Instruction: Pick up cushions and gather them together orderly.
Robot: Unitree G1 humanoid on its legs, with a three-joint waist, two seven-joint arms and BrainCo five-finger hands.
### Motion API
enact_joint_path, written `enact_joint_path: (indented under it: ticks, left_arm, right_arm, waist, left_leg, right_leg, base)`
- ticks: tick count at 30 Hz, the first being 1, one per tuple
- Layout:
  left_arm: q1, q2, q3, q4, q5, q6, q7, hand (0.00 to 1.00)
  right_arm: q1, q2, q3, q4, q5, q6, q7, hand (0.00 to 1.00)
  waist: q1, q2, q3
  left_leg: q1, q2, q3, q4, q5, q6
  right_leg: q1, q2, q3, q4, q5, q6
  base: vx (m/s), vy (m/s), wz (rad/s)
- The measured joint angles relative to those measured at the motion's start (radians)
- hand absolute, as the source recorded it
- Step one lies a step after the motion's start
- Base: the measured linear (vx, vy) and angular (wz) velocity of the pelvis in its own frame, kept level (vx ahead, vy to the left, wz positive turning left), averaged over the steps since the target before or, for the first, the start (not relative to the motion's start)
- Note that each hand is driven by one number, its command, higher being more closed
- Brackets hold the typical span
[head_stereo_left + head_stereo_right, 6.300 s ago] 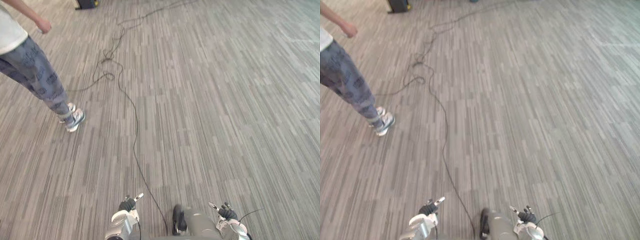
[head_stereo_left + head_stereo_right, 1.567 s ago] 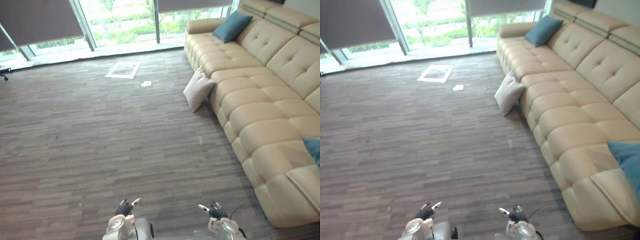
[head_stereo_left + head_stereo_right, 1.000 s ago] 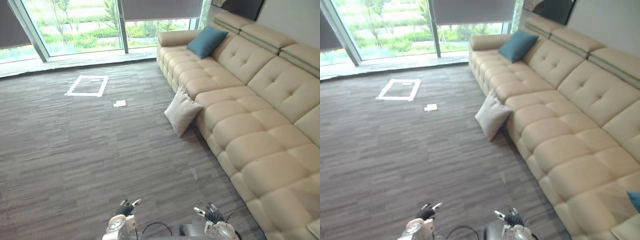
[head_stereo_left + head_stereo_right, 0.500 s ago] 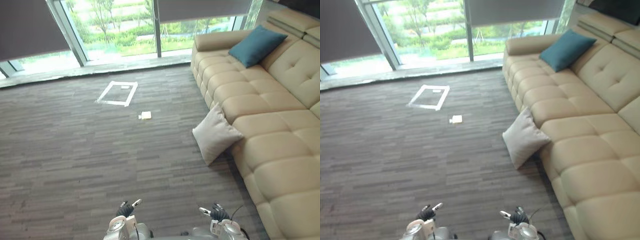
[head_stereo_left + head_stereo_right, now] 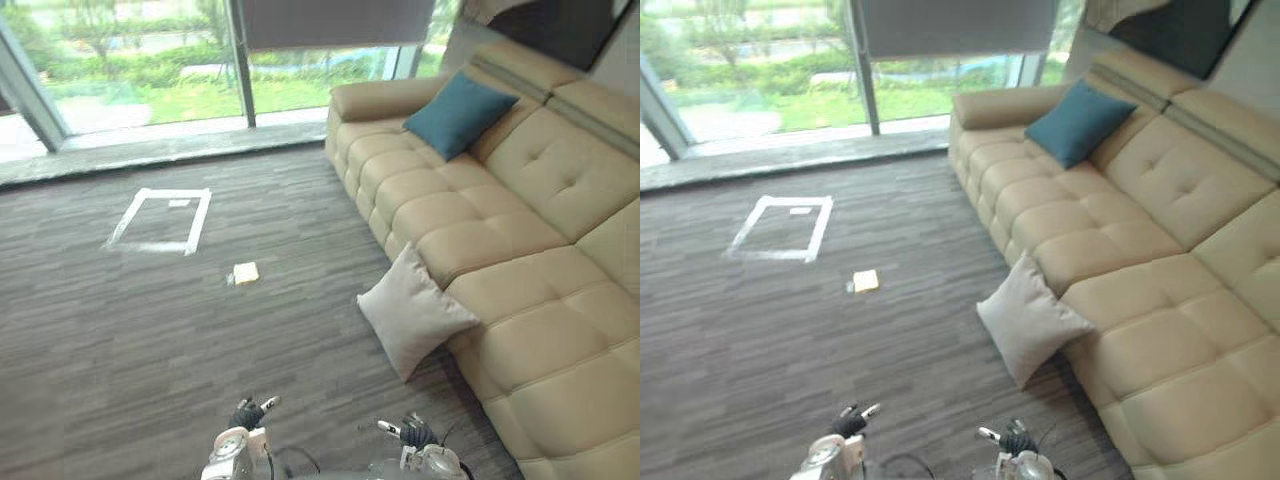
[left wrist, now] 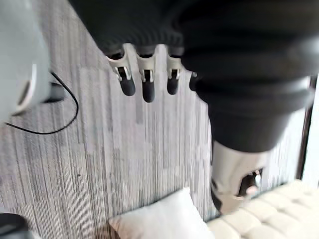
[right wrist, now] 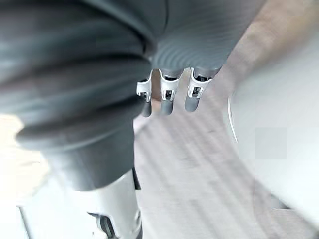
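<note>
1. Cushions lie in two places. The grey cushion (image 5: 415,312) stands tilted on the floor (image 5: 120,350) at about 1 o'clock from the hands, with its far edge leaning on the front of the sofa (image 5: 520,250).
2. The teal cushion (image 5: 458,113) is farther off at 1 o'clock. It sits on the sofa's end seat, propped against the backrest near the armrest, well apart from the grey cushion.
3. The beige, tufted sofa runs along the side from 1 o'clock to 4 o'clock.
4. The left hand (image 5: 248,413) is low at 6 o'clock, over bare floor. Its fingers (image 6: 144,84) are released and straight, grasping nothing. Its wrist view shows a corner of the grey cushion against the sofa.
5. The right hand (image 5: 412,433) is near it at 5 o'clock. Its fingers (image 7: 167,97) are also released and empty.
6. A tape square (image 5: 160,220) marks the floor at 11 o'clock.
7. A small pale pad (image 5: 245,273) lies near 12 o'clock, between the tape square and the hands.
</note>
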Motion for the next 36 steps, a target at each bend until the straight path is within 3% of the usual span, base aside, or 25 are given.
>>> enact_joint_path:
  ticks: [1,3,4,5,6,7,8,9,10,11,12,13,16,18,21,22,23,24,26,27,30,32,33,35,36]
  left_arm:
    - [0.000,0.000,0.000,0.002,0.000,0.001,0.000,0.00]
    - [-0.008,-0.005,-0.001,0.002,0.001,0.002,-0.001,0.00]
    - [-0.009,-0.006,-0.003,0.003,0.001,0.002,-0.002,0.00]
    - [-0.004,-0.011,-0.004,0.008,0.002,0.002,-0.006,0.00]
    - [-0.007,-0.031,-0.001,0.012,0.003,0.004,-0.008,0.00]
    - [-0.006,-0.042,0.000,0.012,0.003,0.005,-0.008,0.00]
    - [-0.003,-0.047,-0.002,0.010,0.008,0.012,-0.011,0.00]
    - [-0.001,-0.046,0.005,0.006,0.019,0.012,-0.008,0.00]
    - [-0.001,-0.045,0.012,0.003,0.024,0.012,-0.008,0.00]
    - [0.002,-0.046,0.029,-0.010,0.023,0.012,-0.008,0.00]
    - [0.008,-0.044,0.030,-0.030,0.023,0.010,-0.009,0.00]
    - [0.011,-0.040,0.029,-0.036,0.023,0.009,-0.009,0.00]
    - [0.011,-0.044,0.021,-0.061,0.022,0.008,-0.010,0.00]
    - [0.010,-0.046,0.018,-0.063,0.022,0.006,-0.009,0.00]
    - [0.003,-0.048,0.015,-0.064,0.022,-0.009,-0.008,0.00]
    - [0.003,-0.047,0.006,-0.064,0.022,-0.011,-0.007,0.00]
    - [0.004,-0.047,-0.005,-0.062,0.022,-0.012,-0.006,0.00]
    - [0.003,-0.032,-0.009,-0.051,0.023,-0.011,-0.004,0.00]
    - [0.003,-0.023,-0.015,-0.041,0.023,-0.011,-0.003,0.00]
    - [0.003,-0.013,-0.032,-0.040,0.023,-0.010,-0.003,0.00]
    - [0.007,-0.011,-0.042,-0.037,0.023,-0.010,-0.002,0.00]
    - [0.011,-0.007,-0.042,-0.029,0.022,-0.010,0.002,0.00]
    - [0.007,-0.004,-0.041,-0.021,0.022,-0.010,0.003,0.00]
    - [0.005,-0.003,-0.042,-0.019,0.022,-0.010,0.003,0.00]
    - [0.000,-0.001,-0.043,-0.003,0.021,-0.010,0.002,0.00]
  right_arm:
    - [-0.001,0.000,-0.004,-0.001,0.000,-0.001,0.000,0.00]
    - [-0.014,0.000,-0.045,0.003,0.000,-0.001,0.000,0.00]
    - [-0.020,-0.001,-0.055,0.010,0.000,-0.001,0.000,0.00]
    - [-0.021,-0.004,-0.067,0.020,-0.001,-0.001,-0.001,0.00]
    - [-0.024,-0.016,-0.083,0.020,-0.001,-0.001,-0.001,0.00]
    - [-0.027,-0.028,-0.085,0.018,-0.001,-0.001,-0.001,0.00]
    - [-0.026,-0.041,-0.086,0.018,0.001,-0.001,-0.001,0.00]
    - [-0.027,-0.048,-0.085,0.016,0.001,-0.001,-0.002,0.00]
    - [-0.027,-0.049,-0.084,0.016,0.001,-0.001,-0.002,0.00]
    - [-0.027,-0.049,-0.079,0.017,0.005,-0.001,-0.004,0.00]
    - [-0.031,-0.045,-0.060,0.026,0.007,0.000,-0.005,0.00]
    - [-0.034,-0.043,-0.053,0.029,0.009,0.000,-0.006,0.00]
    - [-0.039,-0.039,-0.034,0.033,0.024,0.007,-0.012,0.00]
    - [-0.038,-0.039,-0.036,0.033,0.033,0.010,-0.023,0.00]
    - [-0.033,-0.036,-0.035,0.033,0.033,0.010,-0.024,0.00]
    - [-0.028,-0.037,-0.033,0.033,0.033,0.010,-0.024,0.00]
    - [-0.017,-0.044,-0.024,0.031,0.033,0.010,-0.024,0.00]
    - [-0.010,-0.043,-0.009,0.032,0.033,0.013,-0.027,0.00]
    - [0.001,-0.024,-0.001,0.026,0.033,0.012,-0.025,0.00]
    - [-0.001,-0.004,0.004,0.019,0.032,0.012,-0.026,0.00]
    - [-0.009,0.001,0.016,0.016,0.033,0.009,-0.023,0.00]
    - [-0.020,0.002,0.016,0.018,0.032,0.009,-0.023,0.00]
    - [-0.022,0.005,0.015,0.019,0.032,0.008,-0.023,0.00]
    - [-0.029,0.003,0.011,0.024,0.031,0.007,-0.024,0.00]
    - [-0.037,0.000,0.007,0.033,0.030,0.004,-0.024,0.00]
  waist:
    - [-0.004,0.000,0.000]
    - [-0.016,0.007,0.005]
    - [-0.022,0.007,0.005]
    - [-0.035,0.004,0.005]
    - [-0.051,0.014,0.014]
    - [-0.052,0.034,0.021]
    - [-0.051,0.056,0.025]
    - [-0.050,0.077,0.026]
    - [-0.050,0.082,0.027]
    - [-0.043,0.092,0.031]
    - [-0.032,0.088,0.036]
    - [-0.031,0.087,0.037]
    - [-0.027,0.067,0.049]
    - [-0.025,0.070,0.047]
    - [-0.015,0.069,0.045]
    - [-0.010,0.069,0.040]
    - [-0.001,0.076,0.034]
    - [0.000,0.058,0.013]
    - [0.000,0.025,-0.006]
    - [0.003,0.008,-0.006]
    - [0.014,0.019,0.003]
    - [0.020,0.041,0.012]
    - [0.020,0.040,0.011]
    - [0.019,0.041,0.011]
    - [0.016,0.040,0.011]
  left_leg:
    - [0.012,-0.001,0.008,-0.008,-0.003,-0.003]
    - [0.083,-0.010,0.042,-0.063,-0.013,-0.022]
    - [0.095,-0.017,0.043,-0.075,-0.013,-0.025]
    - [0.119,-0.041,0.030,-0.086,-0.013,-0.025]
    - [0.155,-0.050,-0.002,-0.072,-0.014,-0.028]
    - [0.160,-0.038,-0.012,-0.051,-0.013,-0.030]
    - [0.119,-0.015,-0.044,0.074,-0.014,-0.036]
    - [0.040,0.033,-0.081,0.298,0.003,-0.066]
    - [0.009,0.050,-0.092,0.376,0.021,-0.092]
    - [-0.072,0.098,-0.131,0.581,0.051,-0.128]
    - [-0.125,0.128,-0.135,0.704,0.046,-0.119]
    - [-0.140,0.132,-0.135,0.726,0.043,-0.114]
    - [-0.255,0.142,-0.138,0.682,-0.006,-0.050]
    - [-0.308,0.113,-0.196,0.537,-0.023,-0.056]
    - [-0.375,0.018,-0.453,0.297,-0.010,-0.081]
    - [-0.388,0.001,-0.511,0.235,0.012,-0.072]
    - [-0.387,0.009,-0.513,0.187,0.058,-0.036]
    - [-0.370,0.013,-0.445,0.191,0.112,-0.085]
    - [-0.347,0.005,-0.378,0.182,0.096,-0.058]
    - [-0.304,0.009,-0.300,0.173,0.076,-0.027]
    - [-0.205,0.026,-0.205,0.128,0.061,-0.003]
    - [-0.115,0.046,-0.124,0.068,0.061,-0.003]
    - [-0.084,0.055,-0.095,0.035,0.061,-0.003]
    - [-0.066,0.065,-0.075,-0.002,0.061,-0.003]
    - [-0.065,0.067,-0.073,-0.019,0.062,-0.004]
  right_leg:
    - [-0.011,0.001,-0.031,-0.025,-0.002,-0.004]
    - [-0.042,0.025,-0.234,-0.205,0.027,-0.063]
    - [-0.041,0.037,-0.261,-0.260,0.043,-0.087]
    - [-0.025,0.054,-0.270,-0.363,0.094,-0.141]
    - [0.000,0.061,-0.256,-0.375,0.110,-0.248]
    - [0.016,0.064,-0.261,-0.375,0.104,-0.251]
    - [0.043,0.073,-0.255,-0.387,0.073,-0.252]
    - [0.085,0.098,-0.240,-0.422,0.060,-0.249]
    - [0.103,0.108,-0.233,-0.436,0.057,-0.253]
    - [0.158,0.141,-0.202,-0.480,0.052,-0.260]
    - [0.208,0.167,-0.151,-0.513,0.044,-0.266]
    - [0.222,0.171,-0.138,-0.522,0.040,-0.268]
    - [0.327,0.178,-0.026,-0.592,0.037,-0.245]
    - [0.371,0.177,0.042,-0.618,0.027,-0.222]
    - [0.401,0.162,0.165,-0.635,-0.011,-0.166]
    - [0.402,0.157,0.207,-0.633,-0.026,-0.143]
    - [0.403,0.159,0.257,-0.615,-0.052,-0.123]
    - [0.389,0.146,0.337,-0.537,-0.103,-0.083]
    - [0.339,0.124,0.370,-0.459,-0.092,-0.038]
    - [0.283,0.120,0.396,-0.349,-0.050,0.031]
    - [0.201,0.114,0.351,-0.193,-0.030,0.055]
    - [0.156,0.082,0.200,-0.185,-0.050,0.018]
    - [0.130,0.056,0.083,-0.225,-0.057,0.005]
    - [0.097,0.047,-0.009,-0.279,-0.053,-0.002]
    - [0.069,0.040,-0.073,-0.341,-0.034,-0.026]
  base:
    - [0.36,0.068,-0.57]
    - [0.41,0.066,-0.41]
    - [0.48,0.023,-0.13]
    - [0.55,-0.037,0.10]
    - [0.66,-0.047,0.08]
    - [0.57,-0.101,0.01]
    - [0.51,-0.127,-0.21]
    - [0.50,-0.136,-0.21]
    - [0.47,-0.110,-0.54]
    - [0.44,-0.064,-0.96]
    - [0.42,-0.049,-1.06]
    - [0.41,-0.015,-1.15]
    - [0.38,0.042,-1.00]
    - [0.35,0.121,-1.16]
    - [0.34,0.198,-1.13]
    - [0.52,0.349,-1.33]
    - [0.65,0.449,-1.68]
    - [0.57,0.392,-1.44]
    - [0.37,0.284,-1.24]
    - [0.34,0.297,-1.12]
    - [0.21,0.224,-1.18]
    - [0.17,0.175,-1.25]
    - [0.15,0.092,-0.81]
    - [0.16,-0.013,-0.50]
    - [0.20,-0.105,-0.39]
